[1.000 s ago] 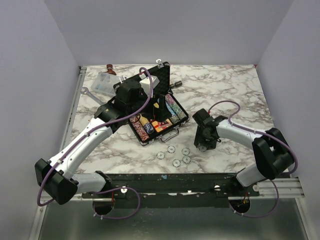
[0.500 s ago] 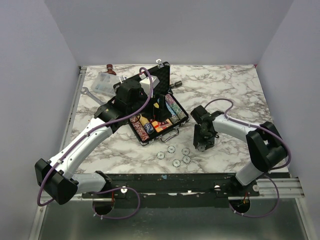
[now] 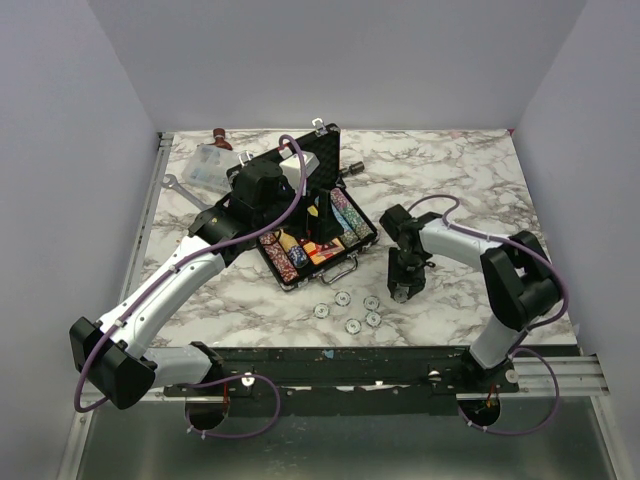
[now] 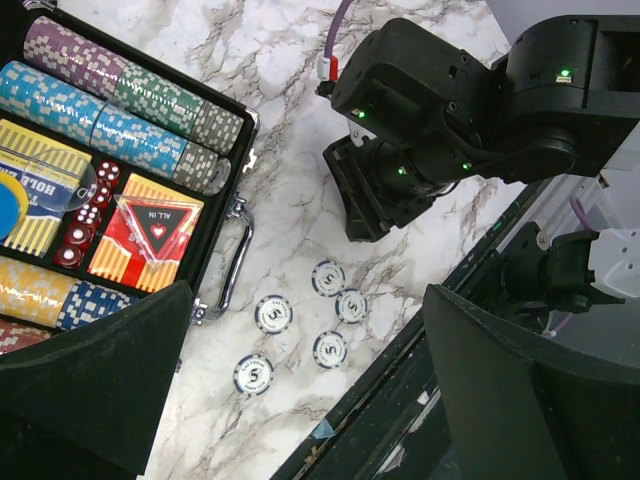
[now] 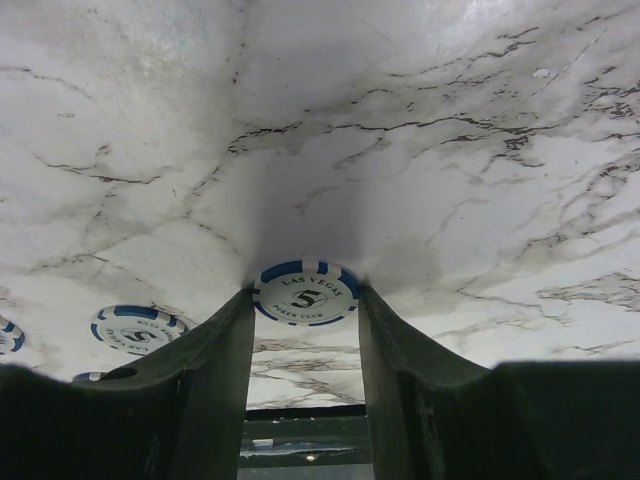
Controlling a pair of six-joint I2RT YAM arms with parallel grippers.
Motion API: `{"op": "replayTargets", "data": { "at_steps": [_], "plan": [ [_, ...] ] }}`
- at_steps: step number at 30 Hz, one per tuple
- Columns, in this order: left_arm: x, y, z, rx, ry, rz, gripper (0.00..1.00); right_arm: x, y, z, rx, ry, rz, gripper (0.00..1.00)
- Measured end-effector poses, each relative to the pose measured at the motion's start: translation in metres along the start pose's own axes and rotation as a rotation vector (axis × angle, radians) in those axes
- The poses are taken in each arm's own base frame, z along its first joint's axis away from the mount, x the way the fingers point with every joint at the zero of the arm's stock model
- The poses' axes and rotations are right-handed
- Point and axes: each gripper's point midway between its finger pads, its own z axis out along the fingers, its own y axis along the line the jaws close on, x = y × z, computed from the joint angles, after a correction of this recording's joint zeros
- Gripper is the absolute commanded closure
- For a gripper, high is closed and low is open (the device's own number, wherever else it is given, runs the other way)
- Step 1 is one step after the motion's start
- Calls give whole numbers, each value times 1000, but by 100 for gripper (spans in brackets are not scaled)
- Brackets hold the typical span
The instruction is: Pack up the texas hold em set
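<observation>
While the right hand (image 3: 402, 292) stood fingertips-down on the marble worktop (image 3: 470, 190), near the open black briefcase (image 3: 325, 155), its 2 fingers (image 5: 215, 360) flanked 1 loose chip (image 5: 305, 293) that lay flat. The fingers sat narrow, right at the chip's rim. The wrist view did not settle whether they were already pinching it or only framing it. The step in hand looked like picking up that chip for the case. Done well, it would call for keeping the tips pressed low against the worktop, closing evenly on opposite edges of the rim, and lifting straight up. A disc this thin could squirt out or tip if caught off-centre. A neighbouring chip (image 5: 140, 328) lay near the left finger and should not be nudged. The left hand (image 4: 308, 300) hung spread wide and empty over the front edge of the case. There it could wait clear of the carry path. Inside the case, chip rows (image 4: 120, 100) filled the foam slots beside red dice (image 4: 85, 220). As for writing, the framed chip read "LAS VEGAS", "5" and "POKER CLUB". The other loose chips (image 4: 273, 313) showed a "5". A red triangular marker (image 4: 150, 222) read "ALL IN", and a yellow card box (image 4: 40, 190) showed "HOL" with the rest cut off.
</observation>
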Motion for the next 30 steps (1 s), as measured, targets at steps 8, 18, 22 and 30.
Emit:
{"op": "replayTargets", "data": {
  "at_steps": [8,18,22,30],
  "plan": [
    [0,0,0,0,0,0,2,-4,3,-8,-17,-20,-6,66],
    [0,-1,0,3,2,-1,3,-3,15,-15,-49,-59,-20,67],
    [1,0,1,3,5,-2,3,0,30,-21,-69,-78,-47,67],
    [2,1,3,1,12,-4,3,8,73,-33,-149,-94,-106,67]
  ]
}}
